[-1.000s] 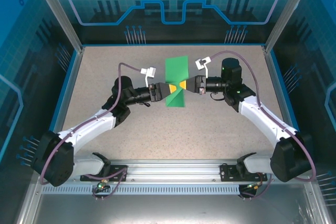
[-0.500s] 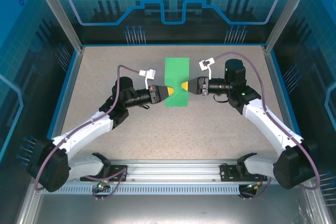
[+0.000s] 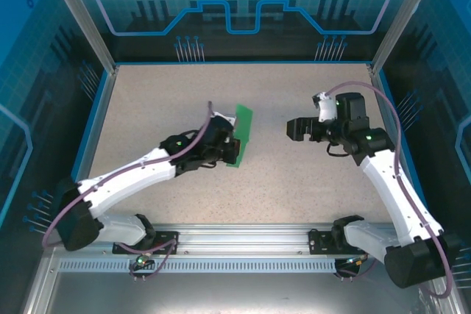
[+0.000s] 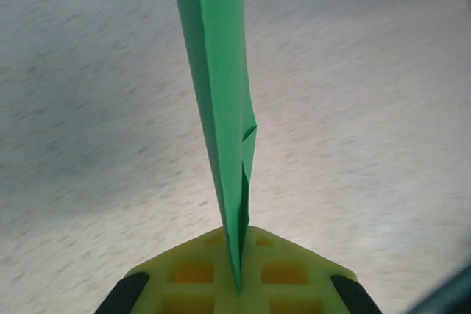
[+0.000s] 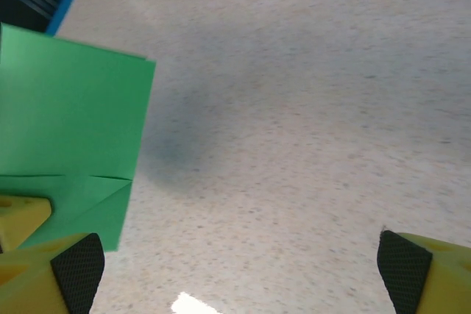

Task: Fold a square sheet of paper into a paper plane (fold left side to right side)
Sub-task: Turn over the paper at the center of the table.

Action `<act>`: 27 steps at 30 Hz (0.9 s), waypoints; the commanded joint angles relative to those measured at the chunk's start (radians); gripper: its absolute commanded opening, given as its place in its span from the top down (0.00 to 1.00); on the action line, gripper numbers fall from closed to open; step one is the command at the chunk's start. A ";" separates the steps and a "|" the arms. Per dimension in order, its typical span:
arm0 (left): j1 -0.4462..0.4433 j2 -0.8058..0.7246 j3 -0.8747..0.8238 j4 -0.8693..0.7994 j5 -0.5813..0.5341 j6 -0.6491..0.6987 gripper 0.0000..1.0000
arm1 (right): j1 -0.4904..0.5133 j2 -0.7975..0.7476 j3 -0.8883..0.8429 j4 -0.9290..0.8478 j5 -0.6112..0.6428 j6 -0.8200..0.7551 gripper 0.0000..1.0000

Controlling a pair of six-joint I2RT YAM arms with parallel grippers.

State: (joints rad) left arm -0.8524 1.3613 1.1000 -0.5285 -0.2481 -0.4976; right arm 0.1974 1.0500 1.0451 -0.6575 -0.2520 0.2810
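Note:
The square sheet of paper (image 3: 242,131), bright green and folded over into a narrow rectangle rather than a pointed plane, stands tilted up on edge near the table's middle. My left gripper (image 3: 233,149) is shut on its near part. In the left wrist view the paper (image 4: 217,71) runs edge-on out of the closed yellow jaws of that gripper (image 4: 237,279). My right gripper (image 3: 292,129) hovers to the right, open and well apart from the sheet. In its wrist view the paper (image 5: 70,119), with a diagonal crease, lies at far left, and the right gripper (image 5: 239,266) holds nothing.
The speckled tabletop (image 3: 169,101) has a raised blue rim (image 3: 94,130) around it and metal frame posts at the corners. A slotted rail (image 3: 243,242) carries the arm bases along the near edge. Open surface lies between the paper and the right gripper.
The right gripper let go of the paper, opened wide and drew back to the right. The left gripper shut on the sheet, turned it up on edge and pulled it leftward and nearer.

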 commanded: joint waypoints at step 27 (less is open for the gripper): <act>-0.100 0.794 0.598 -0.591 -0.096 -0.135 0.99 | -0.081 -0.079 -0.072 -0.078 0.053 -0.053 0.01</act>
State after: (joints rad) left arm -0.9585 2.1201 1.6581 -1.1320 -0.4526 -0.6666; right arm 0.1360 0.9745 0.9852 -0.7330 -0.1684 0.2417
